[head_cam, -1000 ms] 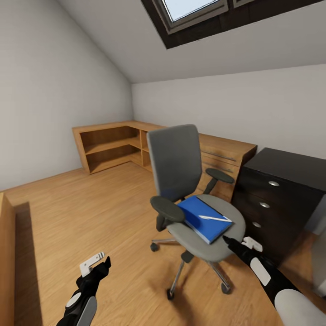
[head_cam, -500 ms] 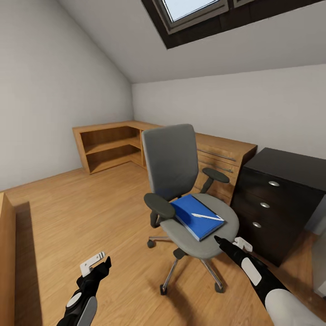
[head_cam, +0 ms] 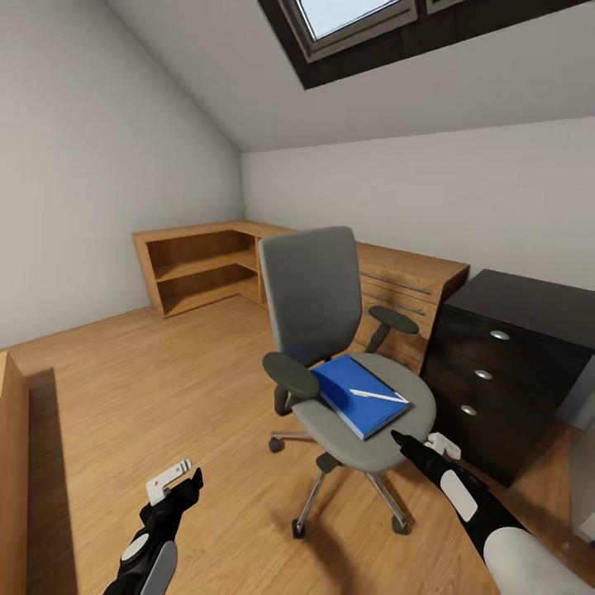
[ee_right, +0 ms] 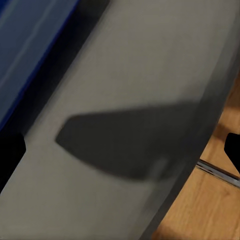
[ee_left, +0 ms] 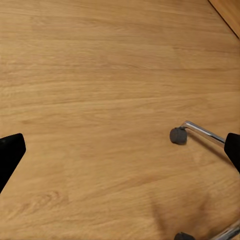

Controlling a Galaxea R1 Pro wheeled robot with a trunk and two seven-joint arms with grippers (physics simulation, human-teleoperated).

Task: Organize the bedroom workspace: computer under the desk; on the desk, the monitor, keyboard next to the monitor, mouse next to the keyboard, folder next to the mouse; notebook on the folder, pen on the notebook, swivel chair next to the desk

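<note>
Swivel chair (head_cam: 343, 355) at centre of room, folder (head_cam: 357, 395) on its seat, right hand (head_cam: 398, 439) at the seat's front rim.

Bright-blue folder flat on grey seat, just beyond right hand, with pen (head_cam: 377, 396) lying across its top. Right hand (ee_right: 120, 145) spread wide over the seat edge, both fingertips at the margins of its wrist view, gripping nothing. Left hand (head_cam: 195, 478) low over wooden floor (head_cam: 165, 388), well apart from chair, fingers wide and empty (ee_left: 120, 145); chrome leg and castor (ee_left: 177, 135) ahead of it. Black drawer unit (head_cam: 504, 372) with silver knobs just beyond and outboard of right hand.
</note>
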